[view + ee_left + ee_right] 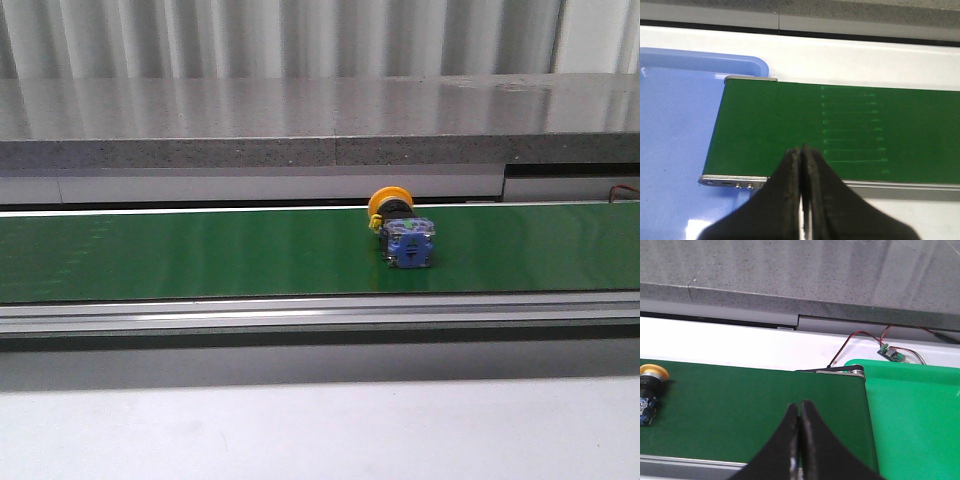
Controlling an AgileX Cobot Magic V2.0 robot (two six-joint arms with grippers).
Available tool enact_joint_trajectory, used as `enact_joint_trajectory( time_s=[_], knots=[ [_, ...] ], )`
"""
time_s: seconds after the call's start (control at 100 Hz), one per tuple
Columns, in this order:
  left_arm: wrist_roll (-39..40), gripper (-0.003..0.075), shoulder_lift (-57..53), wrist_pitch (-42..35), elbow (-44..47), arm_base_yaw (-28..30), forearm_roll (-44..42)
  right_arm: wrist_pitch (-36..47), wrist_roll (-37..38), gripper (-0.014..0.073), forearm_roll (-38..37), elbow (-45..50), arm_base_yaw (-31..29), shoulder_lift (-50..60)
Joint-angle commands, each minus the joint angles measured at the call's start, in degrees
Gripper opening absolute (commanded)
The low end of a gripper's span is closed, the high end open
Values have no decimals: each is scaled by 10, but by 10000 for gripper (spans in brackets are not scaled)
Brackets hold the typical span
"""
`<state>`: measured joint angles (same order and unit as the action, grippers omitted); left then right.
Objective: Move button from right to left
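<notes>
The button (403, 232) lies on its side on the green conveyor belt (200, 255), right of centre, its orange cap toward the back and its blue body toward me. It also shows at the edge of the right wrist view (649, 392). My right gripper (800, 407) is shut and empty over the belt, well apart from the button. My left gripper (803, 150) is shut and empty over the belt's near edge at its left end. Neither gripper shows in the front view.
A blue tray (675, 130) lies under the belt's left end. A green tray (915, 415) lies at the belt's right end, with a small circuit board and red wires (892, 354) behind it. A grey stone ledge (300, 120) runs behind the belt.
</notes>
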<state>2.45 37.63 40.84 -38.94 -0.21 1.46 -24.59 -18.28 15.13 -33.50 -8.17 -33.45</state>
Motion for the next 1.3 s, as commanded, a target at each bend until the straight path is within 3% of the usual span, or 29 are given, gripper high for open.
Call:
enact_joint_trajectory(
  time_s=[0.0, 0.05, 0.12, 0.26, 0.31, 0.38, 0.53, 0.68, 0.93, 1.12, 1.29],
  knots=[
    [5, -8, 9, -22, -22, 1, 8, 44, -4, -68, 9, -14, 0, 0],
    [5, 31, 12, -13, -22, 1, 8, 44, -4, -68, 9, -14, 0, 0],
    [5, 144, 16, 3, -22, 1, 8, 44, -4, -68, 9, -14, 0, 0],
    [5, 513, 17, 13, -22, 1, 9, 44, -4, -68, 9, -14, 0, 0],
    [11, 608, 17, 11, -22, 1, 9, 44, -4, -68, 9, -14, 0, 0],
    [13, 678, 17, 9, -22, 1, 10, 44, -4, -68, 9, -14, 0, 0],
    [13, 669, 17, 11, -22, 1, 15, 44, -4, -68, 9, -14, 0, 0],
    [13, 668, 21, 5, -27, -1, 77, 44, -4, -68, 9, -14, 0, 0],
    [14, 661, 97, 7, -85, -34, 106, 44, -4, -68, 9, -14, 0, 0],
    [25, 661, 186, -10, -140, -85, 111, 44, -4, -68, 9, -14, 0, 0],
    [54, 661, 258, -54, -165, -171, 104, 44, -4, -68, 9, -14, 0, 0]
  ],
)
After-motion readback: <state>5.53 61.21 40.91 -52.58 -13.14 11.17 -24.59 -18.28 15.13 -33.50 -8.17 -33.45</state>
